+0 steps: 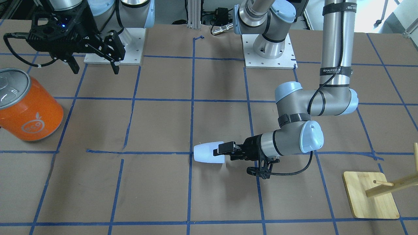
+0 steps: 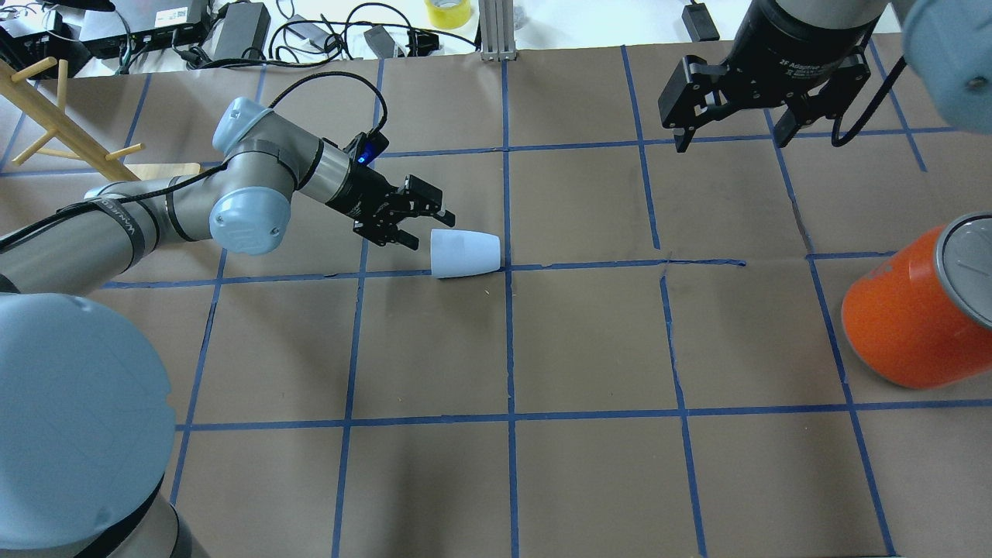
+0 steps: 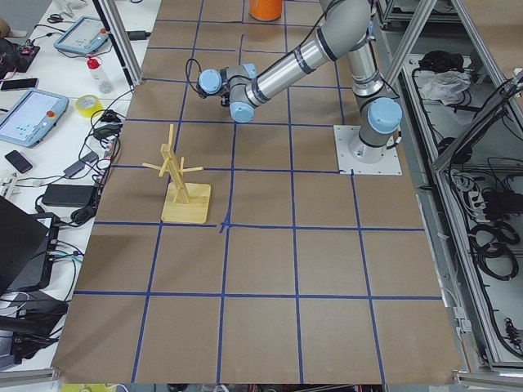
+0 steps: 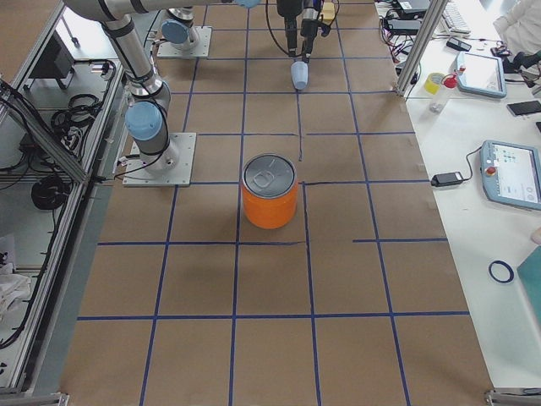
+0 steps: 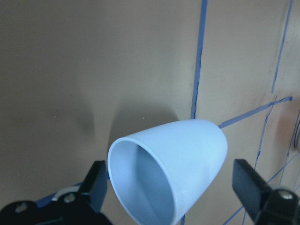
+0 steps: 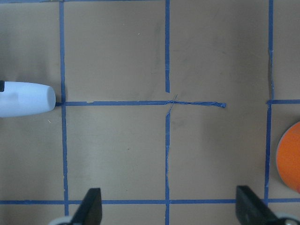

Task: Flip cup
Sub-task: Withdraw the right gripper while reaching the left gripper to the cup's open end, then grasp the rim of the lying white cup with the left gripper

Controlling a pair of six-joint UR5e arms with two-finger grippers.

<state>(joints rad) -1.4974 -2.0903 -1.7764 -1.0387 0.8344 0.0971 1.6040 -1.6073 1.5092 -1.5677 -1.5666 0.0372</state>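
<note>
the cup (image 2: 465,253) lies on its side on the brown desk (image 2: 589,480), near the middle. its narrow closed end sits just beside a crossing of the blue tape lines (image 2: 508,341), and its open mouth faces the left arm (image 2: 256,186). the left jaws are low over the desk and stand apart, one on each side of the cup's rim end. in the wrist view one finger (image 5: 96,187) is close by the rim and the other sits clear of the cup's wall, so nothing is clamped. the darker blue inside (image 5: 140,183) shows in that view. the right jaws hang high near the far side of the desk, spread wide with nothing between them. an orange can (image 2: 907,318) with a silver top stands well apart on the right side. a wooden rack (image 1: 372,195) stands on the left end.
</note>
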